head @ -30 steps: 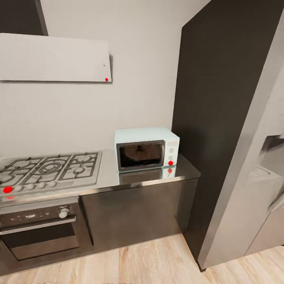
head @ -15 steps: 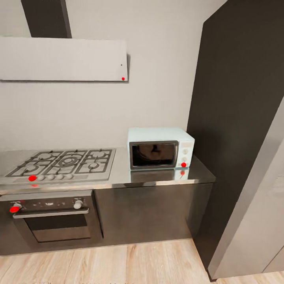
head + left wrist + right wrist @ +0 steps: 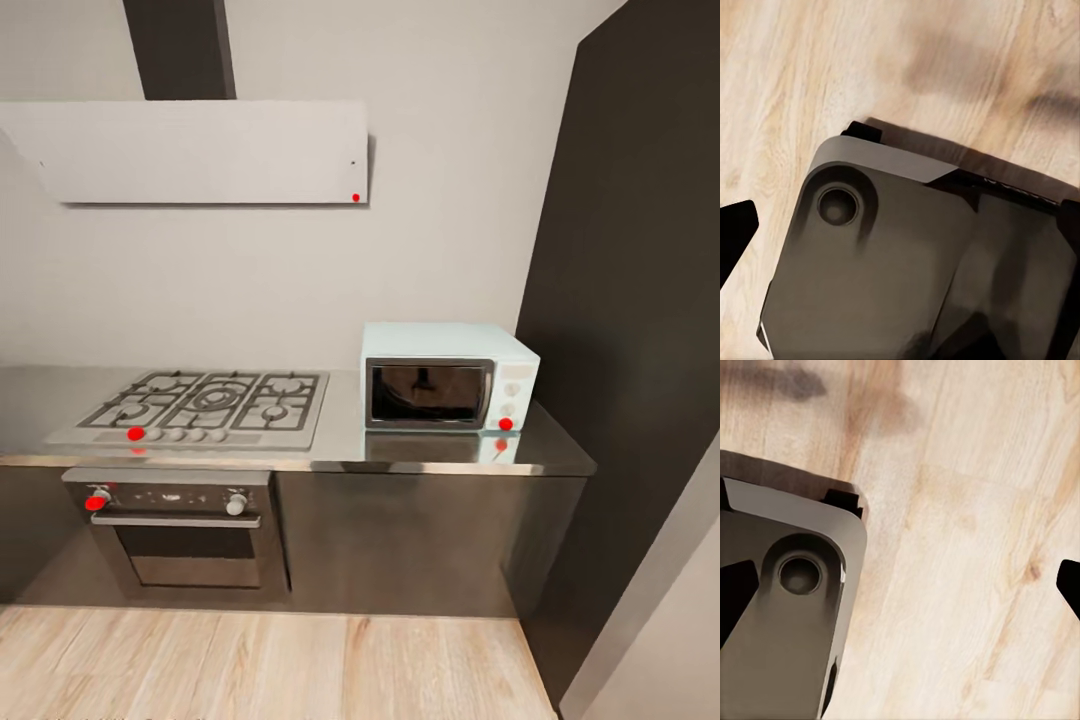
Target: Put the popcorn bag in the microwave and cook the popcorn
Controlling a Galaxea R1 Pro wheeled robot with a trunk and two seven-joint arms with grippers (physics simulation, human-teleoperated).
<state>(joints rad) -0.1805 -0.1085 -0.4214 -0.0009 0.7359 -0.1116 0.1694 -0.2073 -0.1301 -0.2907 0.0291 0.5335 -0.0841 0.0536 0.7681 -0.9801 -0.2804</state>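
The pale mint boxy microwave [image 3: 449, 377] stands door-closed on the shiny steel worktop [image 3: 340, 445], beside the gas hob [image 3: 205, 405]. The right claw [image 3: 900, 585] is spread wide above the wood floor [image 3: 967, 547]. Left claw state cannot be told.

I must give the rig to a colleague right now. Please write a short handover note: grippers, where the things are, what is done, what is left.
Grippers: both wrist views look down at the wood floor and the robot's base; dark fingertips show at the frame edges with nothing between them, so both look open and empty.
Things: the microwave stands on the countertop, right of the hob, door shut. The popcorn bag is not in these pictures.
Done: the robot faces the kitchen counter.
Left: find the bag, grasp it, open the door, put it inside, heat.
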